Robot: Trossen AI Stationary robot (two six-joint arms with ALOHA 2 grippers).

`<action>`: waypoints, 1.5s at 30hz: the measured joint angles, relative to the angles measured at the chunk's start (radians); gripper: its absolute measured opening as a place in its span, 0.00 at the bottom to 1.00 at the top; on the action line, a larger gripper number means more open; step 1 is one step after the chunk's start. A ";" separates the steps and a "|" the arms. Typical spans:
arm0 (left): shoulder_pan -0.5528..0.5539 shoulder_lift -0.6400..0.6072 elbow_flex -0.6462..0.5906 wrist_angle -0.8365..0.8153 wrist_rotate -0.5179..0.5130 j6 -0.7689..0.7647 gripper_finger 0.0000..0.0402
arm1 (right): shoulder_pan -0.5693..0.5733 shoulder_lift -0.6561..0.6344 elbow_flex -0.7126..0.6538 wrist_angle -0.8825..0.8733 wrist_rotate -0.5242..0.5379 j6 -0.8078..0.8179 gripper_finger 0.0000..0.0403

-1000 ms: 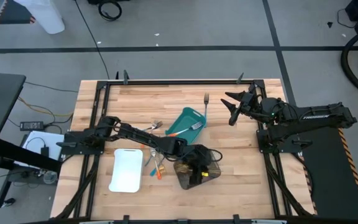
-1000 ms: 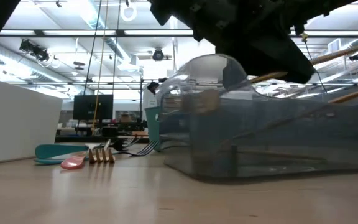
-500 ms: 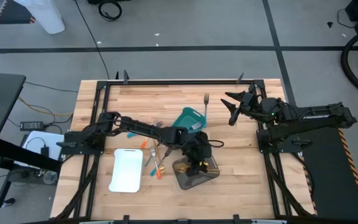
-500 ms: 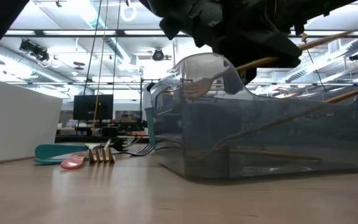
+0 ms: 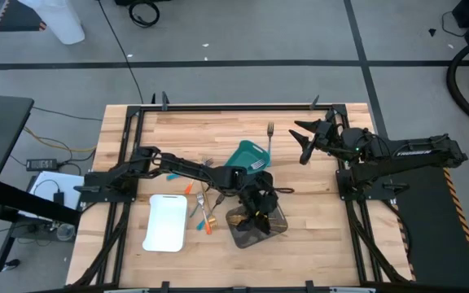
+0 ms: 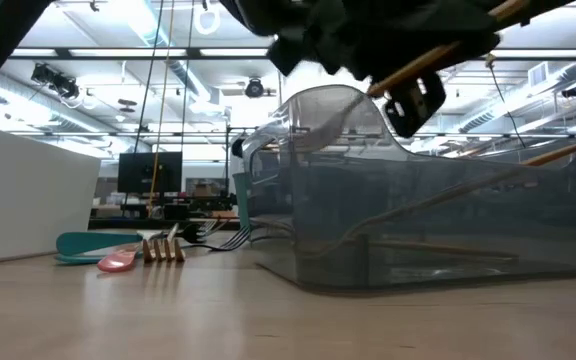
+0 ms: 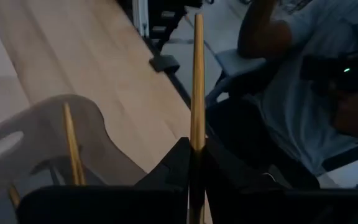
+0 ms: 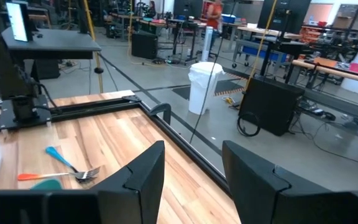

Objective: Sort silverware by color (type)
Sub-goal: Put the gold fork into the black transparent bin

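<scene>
My left gripper (image 5: 257,202) hangs over the grey see-through tray (image 5: 240,236) near the table's middle and is shut on a gold utensil (image 7: 197,74). More gold utensils (image 7: 71,146) lie slanted inside that tray (image 6: 438,225). Loose orange and teal-handled silverware (image 5: 202,213) lies on the wood between the white tray (image 5: 165,221) and the grey one. A fork (image 5: 256,165) rests in the teal tray (image 5: 241,155). My right gripper (image 5: 304,142) waits open above the table's far right part. My left gripper pinches the gold utensil's slim shaft (image 7: 197,140) between its two fingers (image 7: 178,163). The shaft runs forward along the fingers and sticks out past them. It is lifted above the grey tray and slants upward (image 6: 438,50); its other end shows through the tray's clear raised end.
A lone fork (image 5: 270,137) lies near the far edge, between the teal tray and my right gripper. Teal and pink utensils (image 6: 103,250) and gold fork tines (image 6: 164,250) lie left of the grey tray in the low view. A seated person (image 7: 303,74) is beyond the table.
My left gripper has risen above the grey tray, drifted a little toward the far edge and tipped, carrying the gold utensil up so that it now slants above the tray's rim. The grey tray has shifted slightly on the table.
</scene>
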 joint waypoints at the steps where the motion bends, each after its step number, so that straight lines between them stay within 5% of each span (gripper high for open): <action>1: 0.003 0.011 0.003 0.024 0.006 0.000 0.09 | 0.000 0.000 0.000 0.000 -0.009 0.000 0.42; 18: 0.024 0.094 0.001 0.070 0.133 -0.021 0.10 | 0.000 0.013 0.001 0.016 -0.018 -0.007 0.42; 38: 0.061 0.102 0.001 0.041 0.050 -0.016 0.36 | 0.000 0.013 0.001 0.015 -0.043 -0.006 0.42; 45: 0.091 0.057 0.001 -0.028 0.031 -0.003 0.38 | 0.000 0.013 0.001 0.015 -0.044 -0.006 0.42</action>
